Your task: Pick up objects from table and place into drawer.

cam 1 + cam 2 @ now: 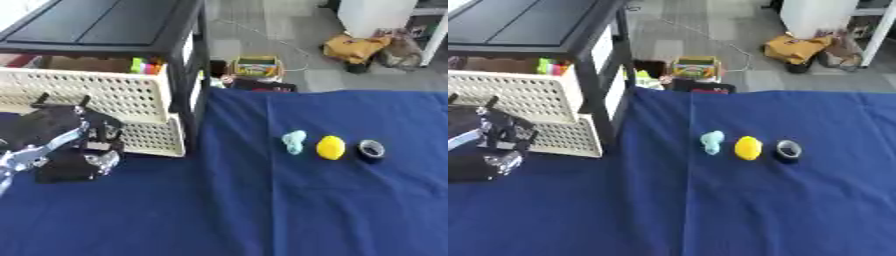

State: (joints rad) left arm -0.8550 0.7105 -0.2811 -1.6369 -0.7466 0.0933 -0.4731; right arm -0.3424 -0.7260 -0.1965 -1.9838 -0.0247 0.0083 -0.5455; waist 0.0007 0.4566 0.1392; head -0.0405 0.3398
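Blue cloth [262,210] carries your three targets toward the table's right edge: pale teal piece [295,141], yellow object [331,147], dark ring [371,149]. Your left hand [74,145], finger state unclear, sits well left beside the white drawer [105,95].

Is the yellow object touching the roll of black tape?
Apart. The left eye view shows blue cloth between the yellow object and the roll of black tape.

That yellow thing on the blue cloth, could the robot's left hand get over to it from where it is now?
Probably yes. The left hand sits by the white drawer, well to the side of the yellow object, with the pale teal piece on the blue cloth between. Whether the arm stretches that far is uncertain.
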